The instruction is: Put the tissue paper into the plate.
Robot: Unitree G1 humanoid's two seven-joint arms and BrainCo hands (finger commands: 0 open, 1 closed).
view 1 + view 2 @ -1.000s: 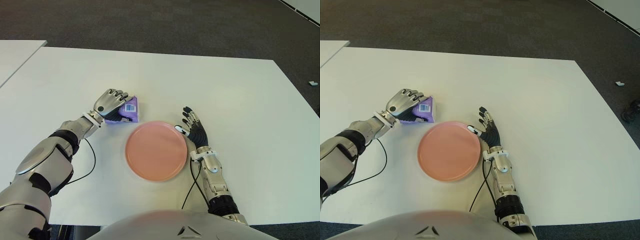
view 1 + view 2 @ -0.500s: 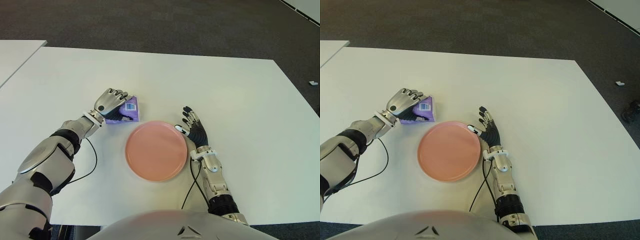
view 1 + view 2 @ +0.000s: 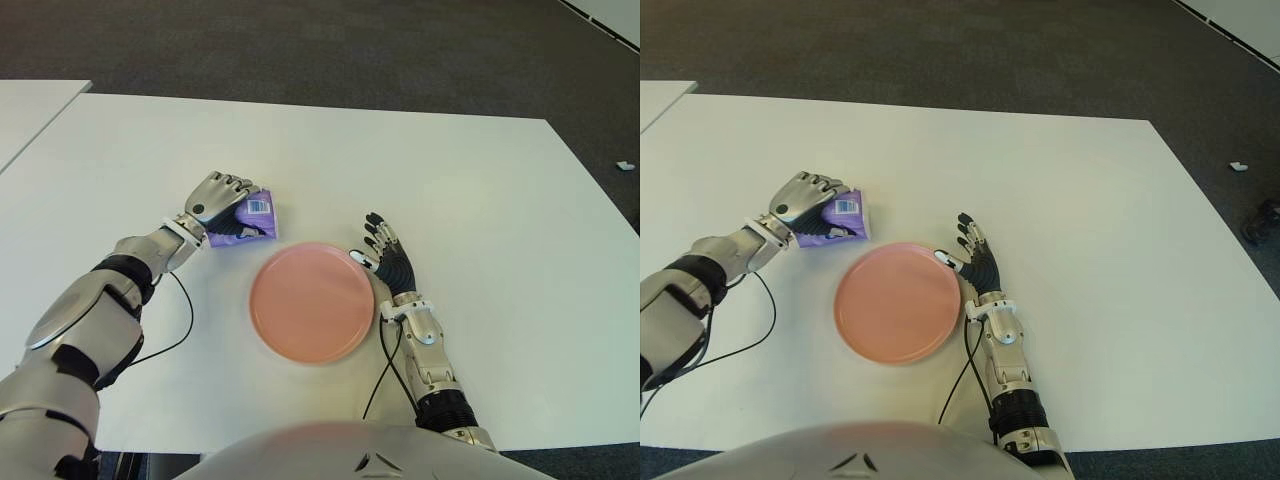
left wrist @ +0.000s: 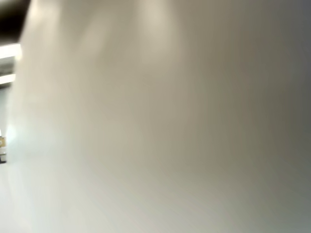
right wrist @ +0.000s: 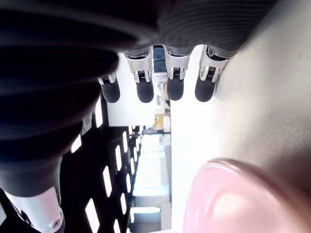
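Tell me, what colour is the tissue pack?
Purple, with a small white label; the tissue pack shows best in the left eye view.

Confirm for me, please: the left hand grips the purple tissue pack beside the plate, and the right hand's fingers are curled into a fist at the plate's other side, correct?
Not quite. The right hand is not a fist: the left eye view and the right wrist view show its fingers stretched out straight and holding nothing, beside the pink plate. The rest stands: the left hand grips the purple tissue pack on the plate's other side.
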